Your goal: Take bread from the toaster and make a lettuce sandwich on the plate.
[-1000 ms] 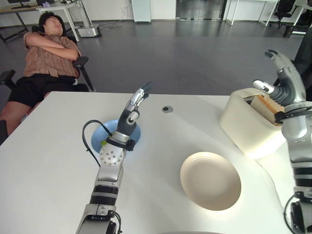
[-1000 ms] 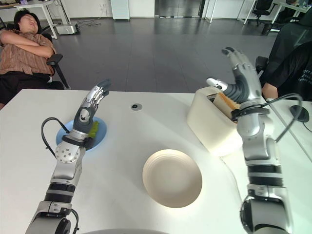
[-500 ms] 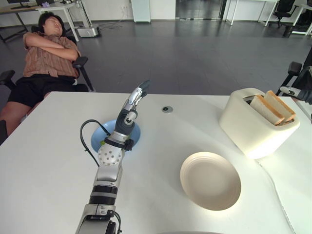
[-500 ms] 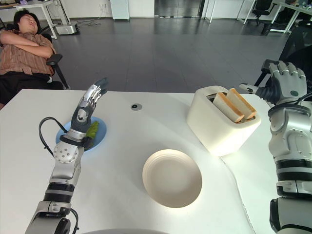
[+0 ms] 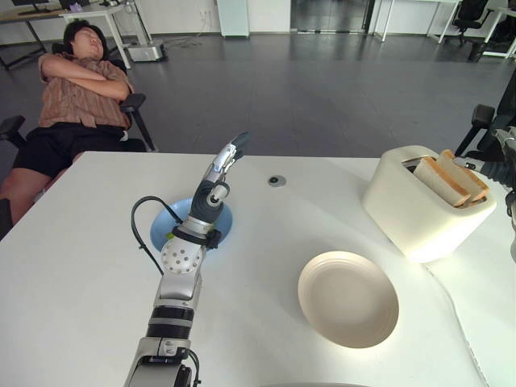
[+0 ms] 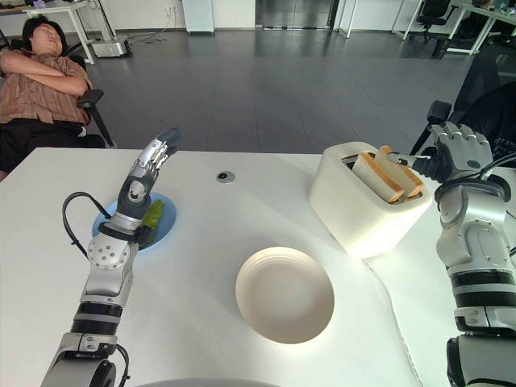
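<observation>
A cream toaster (image 6: 363, 211) stands at the table's right with two toasted bread slices (image 6: 377, 177) (image 6: 401, 171) sticking up from its slots. My right hand (image 6: 459, 153) hovers just right of the toaster at the level of the slices, open and holding nothing, its thumb close to the outer slice. An empty cream plate (image 5: 348, 298) lies in front of the toaster. On the left, a small blue plate (image 6: 105, 224) carries green lettuce (image 6: 153, 214). My left hand (image 5: 219, 171) is raised over that blue plate, fingers straight and open.
A small round grommet (image 5: 276, 181) sits in the tabletop near the far edge. The toaster's thin cord (image 6: 389, 302) runs toward me along the right side. Bare white table lies between the two plates.
My right hand went from above the toaster out to the right, then came back lower beside the slices. The left hand has scarcely shifted.
</observation>
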